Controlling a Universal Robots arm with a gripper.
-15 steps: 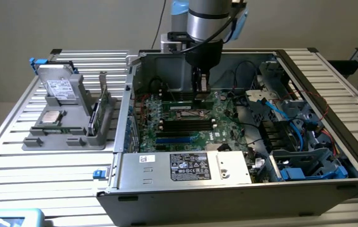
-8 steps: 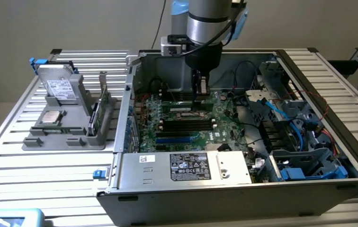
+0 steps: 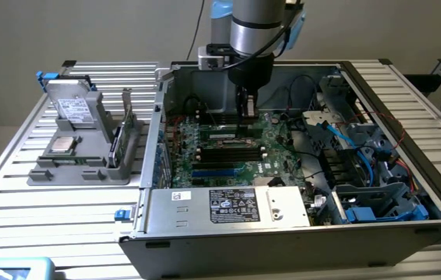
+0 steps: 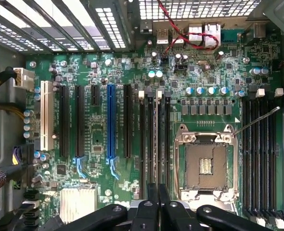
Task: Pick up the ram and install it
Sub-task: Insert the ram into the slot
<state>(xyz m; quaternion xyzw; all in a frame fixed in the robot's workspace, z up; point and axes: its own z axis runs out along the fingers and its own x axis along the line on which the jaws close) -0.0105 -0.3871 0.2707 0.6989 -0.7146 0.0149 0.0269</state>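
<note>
My gripper [image 3: 246, 119] hangs low inside the open computer case [image 3: 158, 146], over the green motherboard [image 4: 98, 130]. In the wrist view its dark fingers [image 4: 151, 209] stand close together, shut on the ram [image 4: 153, 144]. The ram shows edge-on as a thin strip running away from the fingertips. It lies along a bank of black memory slots [image 4: 143, 144] with white end clips, beside the empty processor socket [image 4: 207, 163]. I cannot tell whether the ram touches a slot. A second bank of black memory slots [image 4: 260, 154] lies on the socket's other side.
A grey parts tray [image 3: 76, 172] on the exterior view's left holds a hard drive [image 3: 73, 108], a silver processor chip [image 3: 63, 144] and a tall green expansion card [image 3: 129, 137]. The power supply [image 3: 228, 204] fills the case's near side. Cables and blue drive bays [image 3: 376, 204] crowd the exterior view's right.
</note>
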